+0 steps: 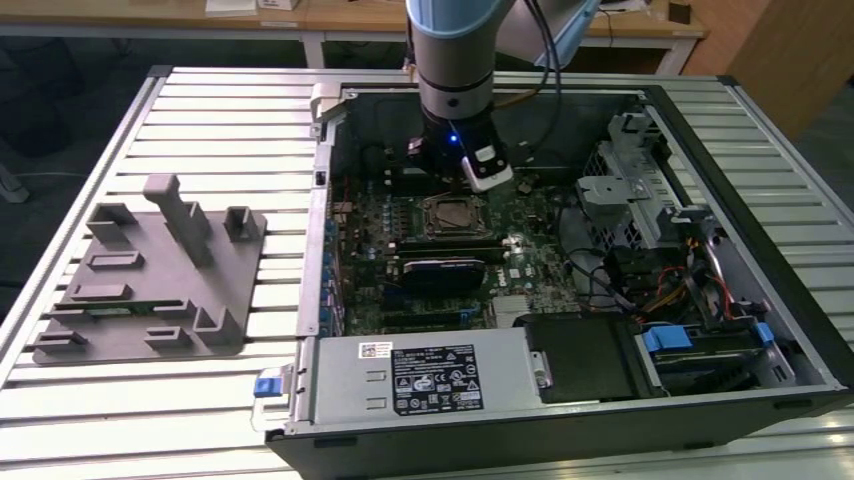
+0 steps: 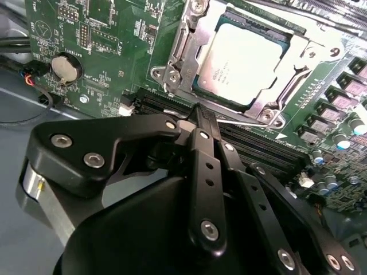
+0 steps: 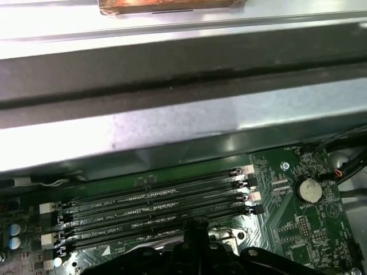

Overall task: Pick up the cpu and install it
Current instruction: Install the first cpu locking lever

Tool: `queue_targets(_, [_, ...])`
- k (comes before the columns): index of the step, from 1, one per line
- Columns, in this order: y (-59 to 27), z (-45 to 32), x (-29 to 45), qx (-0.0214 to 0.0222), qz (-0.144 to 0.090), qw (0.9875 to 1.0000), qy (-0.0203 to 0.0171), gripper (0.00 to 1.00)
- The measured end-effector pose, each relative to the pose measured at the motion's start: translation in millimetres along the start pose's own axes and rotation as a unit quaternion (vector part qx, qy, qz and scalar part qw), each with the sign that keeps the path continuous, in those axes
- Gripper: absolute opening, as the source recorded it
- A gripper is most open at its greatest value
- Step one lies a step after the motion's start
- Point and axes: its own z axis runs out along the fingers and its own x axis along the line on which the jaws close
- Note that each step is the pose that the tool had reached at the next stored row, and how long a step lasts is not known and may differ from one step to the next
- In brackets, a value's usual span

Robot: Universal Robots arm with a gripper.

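Second wrist view: cpu (image 2: 243, 60) seated in socket frame (image 2: 174, 54), edges tucked under it; my gripper (image 2: 200, 113) clenched, empty, tips over memory slots (image 2: 269, 150), partly hiding them.

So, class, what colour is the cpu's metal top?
Silvery-grey; the cpu shows best in the second wrist view.
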Motion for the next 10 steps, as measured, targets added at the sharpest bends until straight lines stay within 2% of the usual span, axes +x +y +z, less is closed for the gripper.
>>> queue_targets(4, [0.3, 0.2, 1.1, -0.0026, 0.004, 1.0, -0.0005, 0.11])
queue_targets(10, [0.3, 0.5, 2.6, -0.0098, 0.009, 0.9999, -0.0002, 0.11])
